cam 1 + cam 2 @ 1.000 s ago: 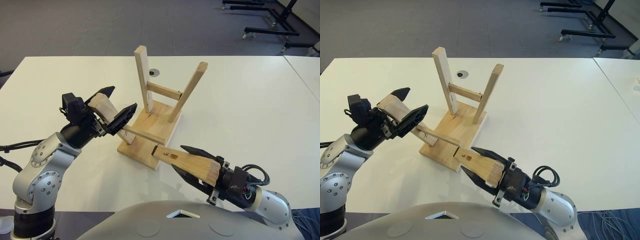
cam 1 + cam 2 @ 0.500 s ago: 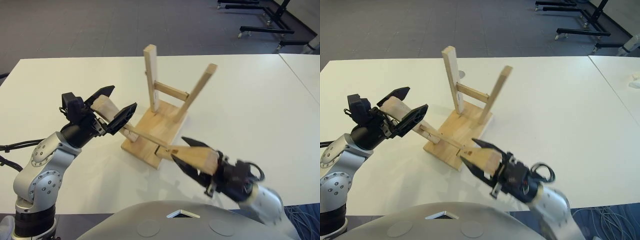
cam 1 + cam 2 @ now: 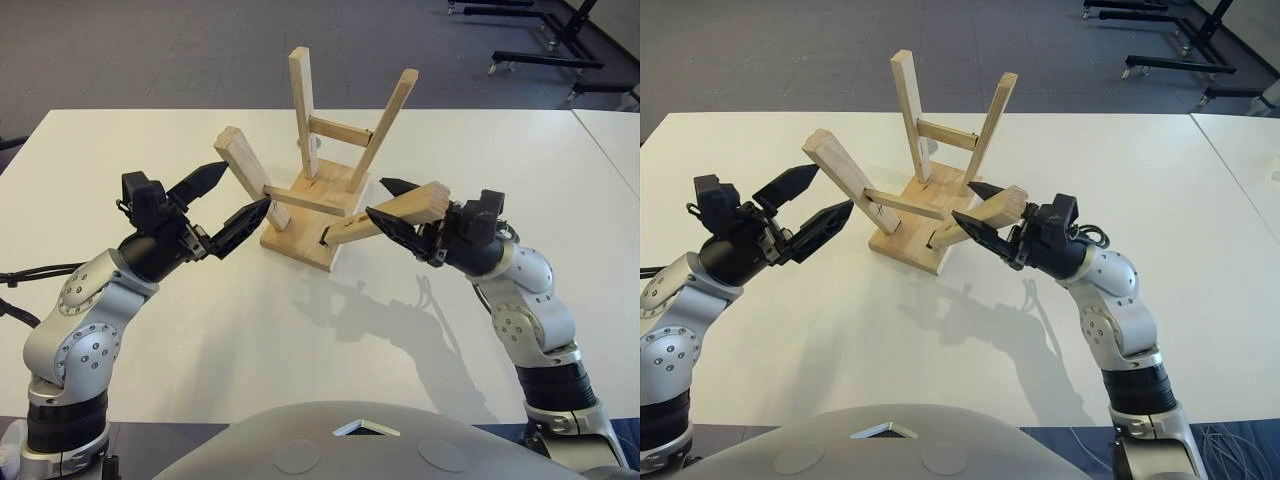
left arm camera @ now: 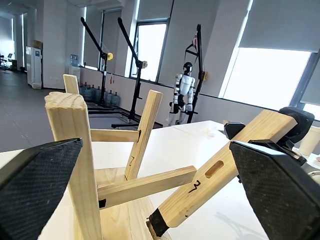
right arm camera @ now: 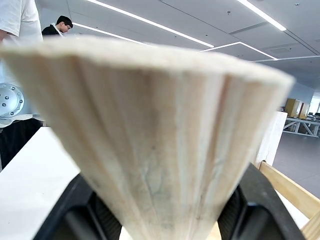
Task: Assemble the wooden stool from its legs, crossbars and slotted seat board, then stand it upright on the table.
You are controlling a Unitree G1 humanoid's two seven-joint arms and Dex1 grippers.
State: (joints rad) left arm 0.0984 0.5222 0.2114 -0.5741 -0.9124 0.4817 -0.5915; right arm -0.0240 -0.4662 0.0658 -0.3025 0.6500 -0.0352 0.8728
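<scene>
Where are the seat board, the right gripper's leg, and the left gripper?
seat board (image 3: 299,244): left eye view, bare face
leg (image 4: 200,186): left wrist view, slotted side
left gripper (image 3: 247,182): left eye view, between fingertips

Gripped leg (image 3: 390,212) higher, at seat board (image 3: 300,238).

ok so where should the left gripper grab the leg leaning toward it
Take the left leg on its free upper half, above the crossbar joint, coming from the robot's left. It leans that way, flat faces between the open left gripper fingers.
</scene>
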